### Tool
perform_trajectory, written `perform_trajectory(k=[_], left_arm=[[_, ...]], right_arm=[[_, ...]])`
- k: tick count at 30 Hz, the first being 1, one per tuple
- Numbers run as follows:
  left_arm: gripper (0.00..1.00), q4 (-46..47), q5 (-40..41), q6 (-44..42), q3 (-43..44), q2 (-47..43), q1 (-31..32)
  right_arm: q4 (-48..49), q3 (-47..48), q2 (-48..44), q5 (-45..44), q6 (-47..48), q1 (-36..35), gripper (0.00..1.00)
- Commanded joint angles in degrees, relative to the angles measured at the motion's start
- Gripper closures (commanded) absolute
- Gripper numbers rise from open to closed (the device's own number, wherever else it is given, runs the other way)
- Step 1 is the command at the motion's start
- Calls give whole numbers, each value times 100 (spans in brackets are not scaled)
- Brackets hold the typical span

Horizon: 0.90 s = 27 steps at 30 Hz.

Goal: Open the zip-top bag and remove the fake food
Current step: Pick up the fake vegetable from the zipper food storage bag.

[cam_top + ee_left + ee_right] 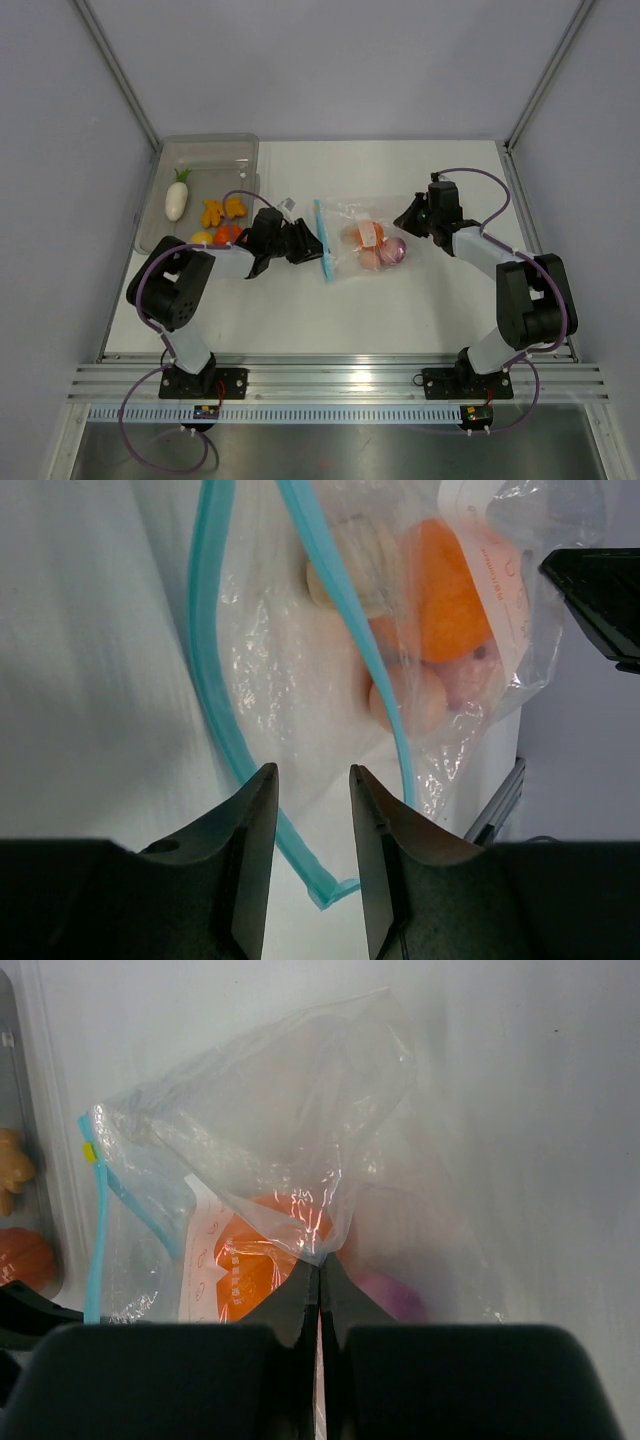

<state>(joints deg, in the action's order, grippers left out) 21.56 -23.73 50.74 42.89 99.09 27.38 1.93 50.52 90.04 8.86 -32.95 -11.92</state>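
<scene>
The zip-top bag (352, 212) lies at mid-table with its mouth agape; the light blue zip strip (205, 660) faces left and its two lips are spread apart. Inside the bag are fake food pieces: an orange one (445, 590), a pinkish egg (420, 695) and a purple onion (385, 1295). My left gripper (313, 780) is open at the bag's mouth, with the lower zip lip running between its fingers. My right gripper (320, 1260) is shut on a fold of the bag's clear plastic at the opposite end.
A smoky-grey tray (210, 140) stands at the back left, holding a white radish (177, 197), orange pieces (224, 209) and other toy foods. Metal frame rails border the table on the left, right and near sides.
</scene>
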Motion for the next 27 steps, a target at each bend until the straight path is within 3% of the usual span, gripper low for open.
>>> perform_trajectory(k=[1,11,22,27], left_arm=[[63,708,-483,243,228,163,5],[60,823,-537,314,325,462,5],[40,1131,-423,261,378,585,5],[38,1509,-422,278,430,611,5]], right_arm=[[307,-34,-180,203,-71,6,100],[466,-121,-162,423,-194,15,100],[554,-183,-145,494,-256,15,100],[685,-236,-83,564,-317,15,100]])
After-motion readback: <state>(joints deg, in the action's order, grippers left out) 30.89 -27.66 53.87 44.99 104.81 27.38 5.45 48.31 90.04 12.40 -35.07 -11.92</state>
